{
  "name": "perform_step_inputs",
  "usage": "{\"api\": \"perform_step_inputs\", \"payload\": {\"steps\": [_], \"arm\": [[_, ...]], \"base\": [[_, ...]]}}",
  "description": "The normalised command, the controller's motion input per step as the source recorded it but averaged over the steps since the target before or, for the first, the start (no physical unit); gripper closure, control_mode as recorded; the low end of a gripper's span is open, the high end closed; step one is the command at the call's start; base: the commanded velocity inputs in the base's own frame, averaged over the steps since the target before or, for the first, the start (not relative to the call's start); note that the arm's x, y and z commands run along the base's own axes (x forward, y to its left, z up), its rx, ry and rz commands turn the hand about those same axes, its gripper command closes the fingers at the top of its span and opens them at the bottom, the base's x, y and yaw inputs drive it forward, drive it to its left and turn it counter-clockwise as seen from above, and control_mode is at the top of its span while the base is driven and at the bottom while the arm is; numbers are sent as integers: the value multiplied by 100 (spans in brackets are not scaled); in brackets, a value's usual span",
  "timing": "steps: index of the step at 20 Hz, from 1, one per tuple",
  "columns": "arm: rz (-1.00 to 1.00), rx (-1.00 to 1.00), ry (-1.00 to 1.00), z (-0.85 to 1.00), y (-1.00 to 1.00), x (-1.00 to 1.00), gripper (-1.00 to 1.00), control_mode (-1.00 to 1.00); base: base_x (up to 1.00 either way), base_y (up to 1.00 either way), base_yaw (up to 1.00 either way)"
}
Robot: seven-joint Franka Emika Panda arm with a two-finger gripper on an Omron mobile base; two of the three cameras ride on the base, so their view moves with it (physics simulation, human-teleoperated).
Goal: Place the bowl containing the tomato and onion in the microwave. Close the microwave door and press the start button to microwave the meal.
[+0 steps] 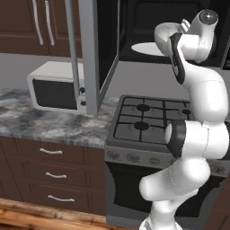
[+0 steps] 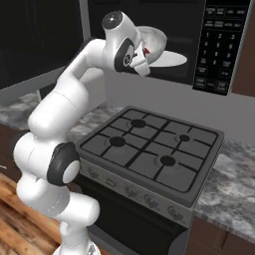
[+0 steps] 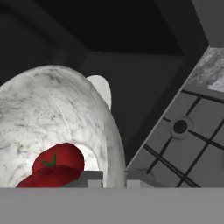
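The pale speckled stone bowl (image 3: 52, 113) is tilted, and a red tomato (image 3: 57, 162) lies inside it; the onion is hidden. My gripper (image 3: 113, 178) is shut on the bowl's rim, one fingertip on each side. From the right base view the bowl (image 2: 155, 39) hangs at the mouth of the black microwave (image 2: 164, 20), just above the white turntable (image 2: 175, 59). The microwave door (image 1: 92, 54) stands swung open to the left, its silver bar handle (image 1: 74, 49) facing the counter.
The gas stove (image 1: 143, 119) lies directly below the microwave. A small white countertop box (image 1: 54, 85) sits on the marble counter (image 1: 40, 121) behind the open door. The microwave's button panel (image 2: 219, 45) is right of the cavity. Brown cabinets hang at upper left.
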Motion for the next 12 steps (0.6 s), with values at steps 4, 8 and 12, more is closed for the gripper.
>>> {"api": "perform_step_inputs", "payload": {"steps": [4, 8, 12], "arm": [[-2, 0, 5, 0, -10, 56, 100, -100], [-2, 0, 3, 0, -10, 59, 100, -100], [-3, 0, 0, 0, -7, 62, 100, -100]], "base": [[0, 0, 0], [0, 0, 0], [0, 0, 0]]}}
